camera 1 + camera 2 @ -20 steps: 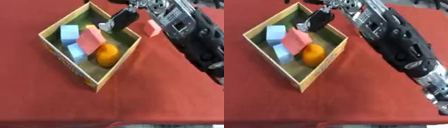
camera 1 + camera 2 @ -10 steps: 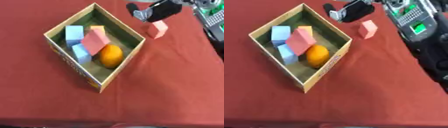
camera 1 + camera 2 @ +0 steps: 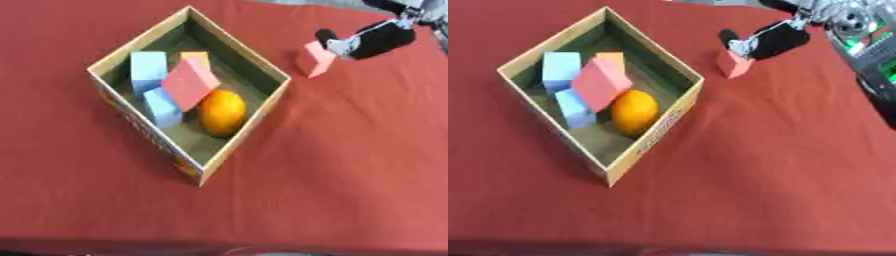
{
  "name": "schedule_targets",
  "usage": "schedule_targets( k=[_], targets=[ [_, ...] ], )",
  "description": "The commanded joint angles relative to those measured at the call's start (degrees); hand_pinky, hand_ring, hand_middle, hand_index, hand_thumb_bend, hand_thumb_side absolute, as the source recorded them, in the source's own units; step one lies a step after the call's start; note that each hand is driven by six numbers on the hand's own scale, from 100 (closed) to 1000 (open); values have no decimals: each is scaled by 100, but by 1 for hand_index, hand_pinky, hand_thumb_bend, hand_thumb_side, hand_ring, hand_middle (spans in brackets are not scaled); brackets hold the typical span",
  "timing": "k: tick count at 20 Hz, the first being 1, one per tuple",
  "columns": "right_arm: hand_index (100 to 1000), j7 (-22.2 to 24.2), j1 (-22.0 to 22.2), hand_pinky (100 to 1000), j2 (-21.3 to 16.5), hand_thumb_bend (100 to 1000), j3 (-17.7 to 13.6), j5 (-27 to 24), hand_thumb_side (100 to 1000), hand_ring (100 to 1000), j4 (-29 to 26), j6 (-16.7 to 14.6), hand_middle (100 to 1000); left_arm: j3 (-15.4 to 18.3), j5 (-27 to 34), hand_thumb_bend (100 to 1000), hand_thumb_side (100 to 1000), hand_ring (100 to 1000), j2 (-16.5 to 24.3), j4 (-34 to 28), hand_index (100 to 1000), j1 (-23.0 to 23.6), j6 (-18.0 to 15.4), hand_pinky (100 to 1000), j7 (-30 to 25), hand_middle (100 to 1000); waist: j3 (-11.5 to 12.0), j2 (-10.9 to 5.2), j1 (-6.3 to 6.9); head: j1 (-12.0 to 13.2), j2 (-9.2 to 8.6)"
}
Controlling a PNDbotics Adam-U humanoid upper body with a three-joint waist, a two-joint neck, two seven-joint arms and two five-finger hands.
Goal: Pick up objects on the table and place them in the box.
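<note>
- One pink block [image 3: 313,59] left on the bench [image 3: 350,165], right of the box [image 3: 234,148]; your right hand [image 3: 378,39] is still well above it, not touching.
- Right eye view: fingers [image 3: 730,39] curled above the block, nothing visibly held. Left hand out of sight.

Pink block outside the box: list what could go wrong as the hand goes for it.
The right hand is still well above the pink block, which stands on the red cloth; a brush from the fingers might tip it or push it away. The box already holds a big pink block, blue blocks and an orange, so another piece may land on top and roll.
</note>
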Motion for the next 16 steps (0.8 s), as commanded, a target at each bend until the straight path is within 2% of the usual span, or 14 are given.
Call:
schedule_targets(
  k=[1, 5, 9, 16],
  targets=[
    [1000, -56, -48, 949, -312, 216, -159, 150, 250, 1000, 203, -353, 860, 62, -61, 210, 791, 916, 114, -87, 890, -26, -2, 929, 28, 797, -19, 3, 9, -16, -93],
    [1000, -64, -92, 945, -344, 269, -152, 370, 257, 1000, 473, -715, 871, 69, -84, 209, 792, 916, 103, -87, 890, -20, 2, 930, 38, 798, -13, 51, 22, -38, -135],
    [1000, -113, -163, 940, -311, 273, -131, 490, 252, 1000, 753, -899, 873, 70, -107, 207, 795, 916, 96, -87, 889, -4, 10, 932, 41, 798, -7, 103, 28, -30, -167],
    [1000, -100, -373, 941, -234, 348, -29, 739, 277, 1000, 1192, -1298, 893, 71, -138, 205, 798, 917, 85, -87, 888, 11, 22, 933, 38, 798, 9, 189, 37, -38, -235]
  ],
)
